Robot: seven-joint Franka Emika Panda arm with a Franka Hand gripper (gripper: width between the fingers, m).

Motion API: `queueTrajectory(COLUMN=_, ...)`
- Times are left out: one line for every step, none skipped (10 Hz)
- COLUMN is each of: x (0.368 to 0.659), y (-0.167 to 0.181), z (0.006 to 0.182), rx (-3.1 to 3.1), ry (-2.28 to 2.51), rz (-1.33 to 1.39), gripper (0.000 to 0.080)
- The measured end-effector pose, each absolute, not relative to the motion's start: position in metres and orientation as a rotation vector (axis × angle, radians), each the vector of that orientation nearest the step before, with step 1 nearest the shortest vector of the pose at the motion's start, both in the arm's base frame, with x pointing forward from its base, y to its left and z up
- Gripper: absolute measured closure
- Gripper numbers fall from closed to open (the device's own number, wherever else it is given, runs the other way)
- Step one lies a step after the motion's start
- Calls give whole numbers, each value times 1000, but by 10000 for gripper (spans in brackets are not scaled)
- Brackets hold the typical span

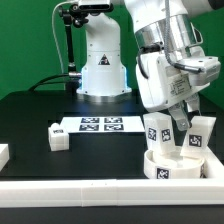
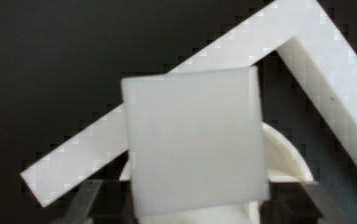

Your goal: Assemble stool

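You see the hand [image 2: 193, 200] grasping the held leg [image 2: 193, 130] between both fingers | seat [image 1: 165, 172] just below the hand, on the bench [image 1: 30, 112] | loose leg [image 1: 57, 138] lies well apart from the hand.

Robotics lab bench: black surface [image 1: 30, 115], white robot arm base [image 1: 103, 70], tagged marker board [image 1: 98, 124], white border rail [image 1: 60, 188], green backdrop.
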State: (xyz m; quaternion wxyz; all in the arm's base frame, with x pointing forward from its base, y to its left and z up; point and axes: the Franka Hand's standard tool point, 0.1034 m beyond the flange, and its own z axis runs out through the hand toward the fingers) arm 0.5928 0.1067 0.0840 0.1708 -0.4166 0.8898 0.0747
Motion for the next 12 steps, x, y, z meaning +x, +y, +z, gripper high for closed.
queueTrajectory(x=593, y=106, z=84, rx=-1138, ry=2550, rz=223, gripper=459)
queueTrajectory(x=593, y=105, z=84, rx=-1080, ry=2578, rz=236, gripper=459)
queueTrajectory(x=593, y=106, z=84, rx=-1032, ry=2598, rz=246, gripper=459)
queueTrajectory(x=593, y=106, z=84, rx=-1041, ry=2594, rz=244, gripper=285)
queueTrajectory(x=592, y=106, z=84, rx=-1066, ry=2583, rz=243, gripper=285)
queueTrajectory(x=592, y=107, z=87, rx=-1131, ry=2555, rz=256, gripper=193)
queueTrajectory(x=593, y=109, z=92, rx=-1179, ry=2532, rz=272, gripper=158)
queueTrajectory(x=594, y=110, z=94, rx=-1212, ry=2510, rz=268, gripper=158)
queueTrajectory(x=593, y=109, z=93, rx=-1260, ry=2486, rz=259, gripper=151)
queueTrajectory(x=593, y=109, z=93, rx=-1353, ry=2431, rz=239, gripper=151)
queueTrajectory(x=593, y=109, z=92, rx=-1429, ry=2383, rz=223, gripper=151)
queueTrajectory(x=592, y=110, z=92, rx=-1556, ry=2305, rz=207, gripper=151)
